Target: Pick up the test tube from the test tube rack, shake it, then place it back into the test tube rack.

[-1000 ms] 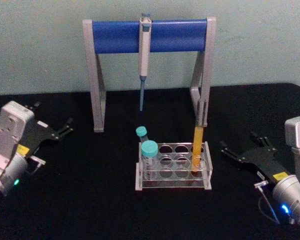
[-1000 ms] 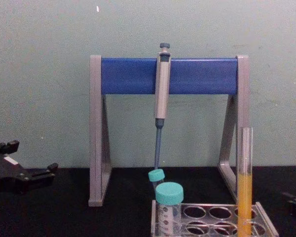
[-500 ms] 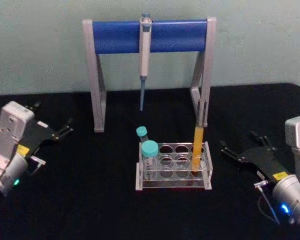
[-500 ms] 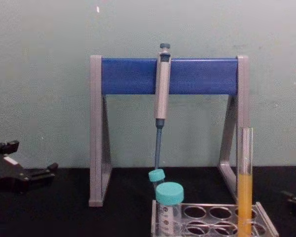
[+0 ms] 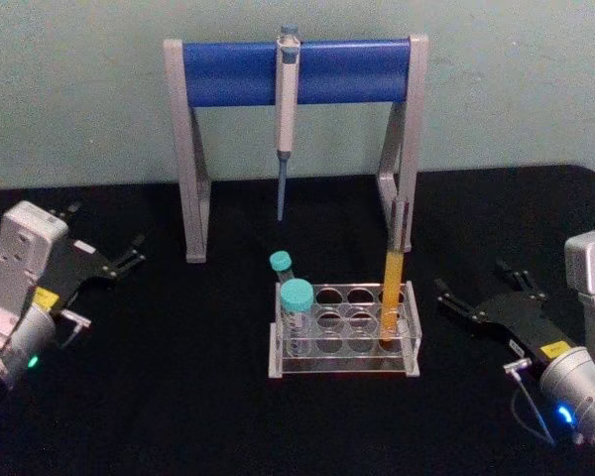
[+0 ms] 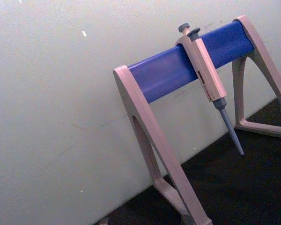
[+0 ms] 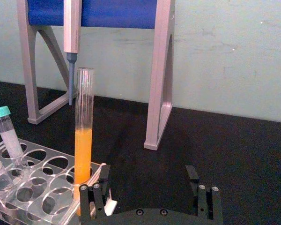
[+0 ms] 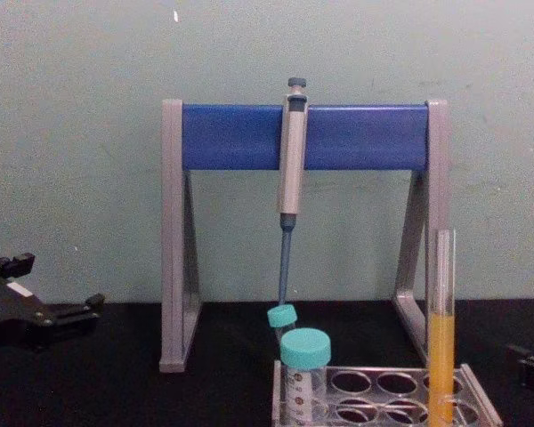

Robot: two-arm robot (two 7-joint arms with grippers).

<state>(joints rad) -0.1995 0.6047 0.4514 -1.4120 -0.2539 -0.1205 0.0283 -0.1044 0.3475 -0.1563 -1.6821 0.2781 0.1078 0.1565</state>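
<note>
The test tube [image 5: 392, 288] stands upright in a hole at the right end of the test tube rack [image 5: 343, 332], on the black bench [image 5: 178, 397]. By its look it is thin glass: light, stiff, smooth enough to slip, and likely to crack under a hard squeeze. It is uncapped, so a rough shake could throw liquid out. The best place to hold it is probably the bare clear length above the liquid and well above the rack, pinched from the sides with modest force and lifted straight up.

It is tall and slim, with orange-yellow liquid filling its lower part and clear glass above to an open mouth. The rack is low clear plastic with rows of round holes; two shorter teal-capped tubes [image 5: 296, 309] sit at its left end.

The right end effector [image 5: 481, 297] is held above the bench near the rack's right side, fingers spread wide and holding nothing. The left end effector [image 5: 104, 256] sits well apart at the left, also released and empty. A pipette [image 5: 286, 109] hangs on the grey-and-blue stand [image 5: 297, 71] behind
</note>
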